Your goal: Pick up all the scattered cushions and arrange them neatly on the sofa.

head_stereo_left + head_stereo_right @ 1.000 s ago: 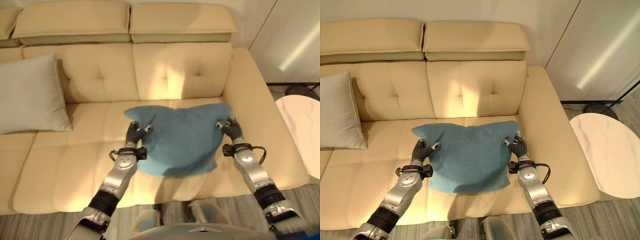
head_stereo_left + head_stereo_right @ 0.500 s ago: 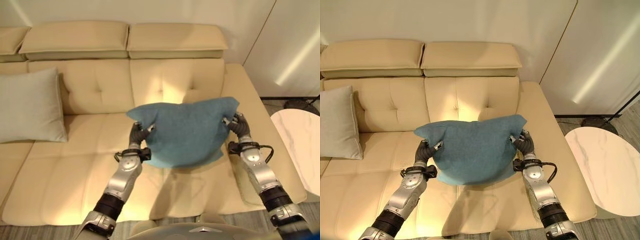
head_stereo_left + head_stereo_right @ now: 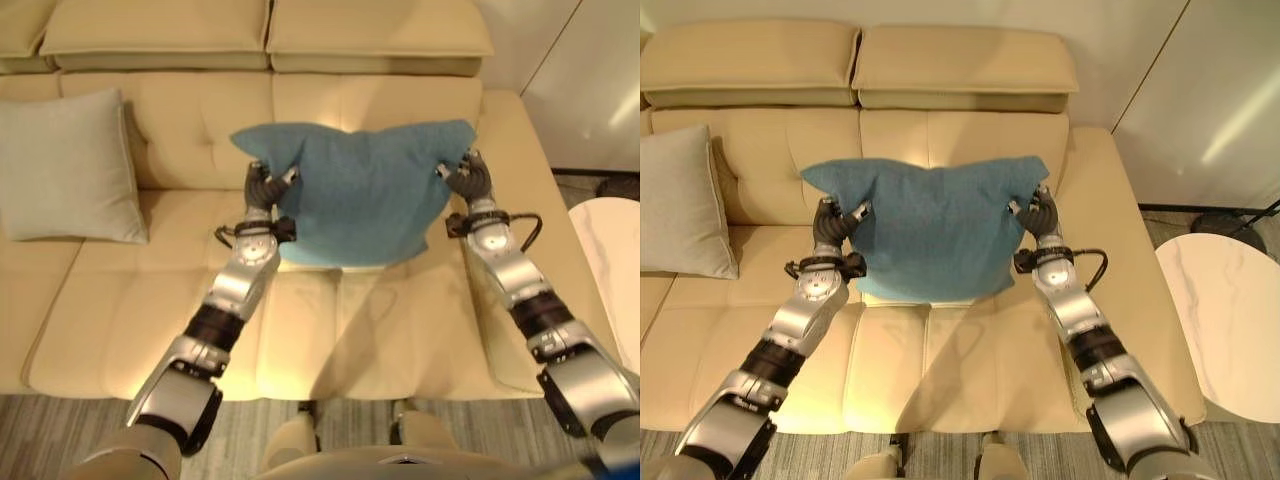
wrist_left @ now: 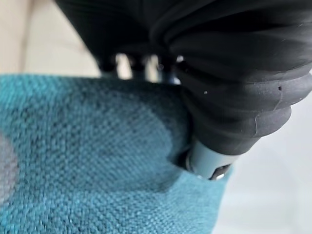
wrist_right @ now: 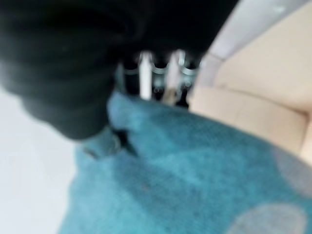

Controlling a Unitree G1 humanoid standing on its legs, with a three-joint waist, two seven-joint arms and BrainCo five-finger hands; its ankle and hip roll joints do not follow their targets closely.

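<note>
A teal-blue cushion (image 3: 358, 196) hangs upright in front of the beige sofa's (image 3: 150, 300) backrest, lifted off the seat. My left hand (image 3: 263, 186) is shut on its upper left corner. My right hand (image 3: 468, 178) is shut on its upper right corner. In the left wrist view the thumb (image 4: 207, 163) presses into the teal cloth (image 4: 87, 161). The right wrist view has the same cloth (image 5: 195, 180) pinched under my hand's fingers (image 5: 146, 78). A pale grey cushion (image 3: 68, 168) leans against the backrest at the sofa's left.
The sofa has at least three headrest pads (image 3: 860, 60) along the top and a right armrest (image 3: 1135, 260). A white marble side table (image 3: 1230, 320) stands to the right of the sofa. A striped grey rug (image 3: 60, 420) lies in front.
Both hands have raised the blue cushion and carried it back, from low over the seat to upright before the backrest. The camera has also shifted.
</note>
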